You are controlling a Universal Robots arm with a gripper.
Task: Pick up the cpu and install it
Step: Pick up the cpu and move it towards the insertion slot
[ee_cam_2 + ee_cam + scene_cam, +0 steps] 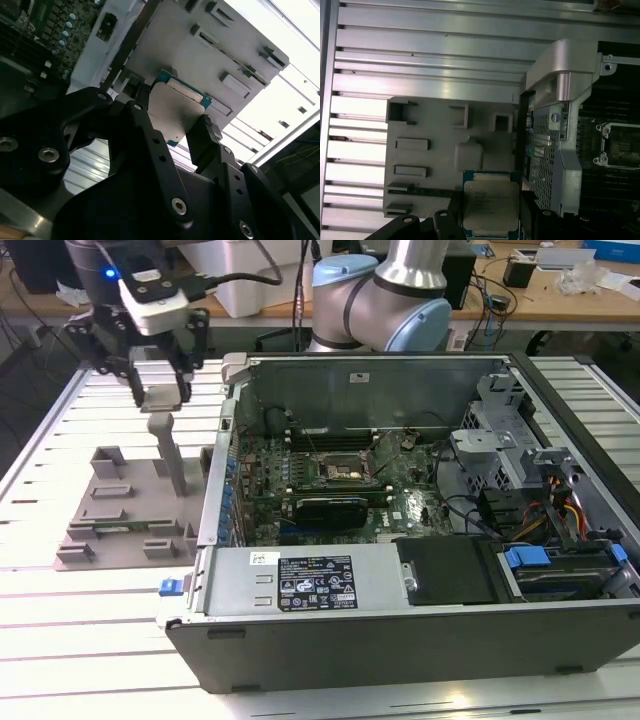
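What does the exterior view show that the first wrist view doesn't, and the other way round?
The exterior view gives the wide scene: the robot arm, the whole open computer case, its long black expansion card and the blue-tabbed drive bay. The first wrist view gives the close-up: the cpu, silver top facing the camera, clamped in the gripper over the grey tray. Both share the gripper, the grey tray, a corner of the case, the slatted table and the black cpu socket inside the case.
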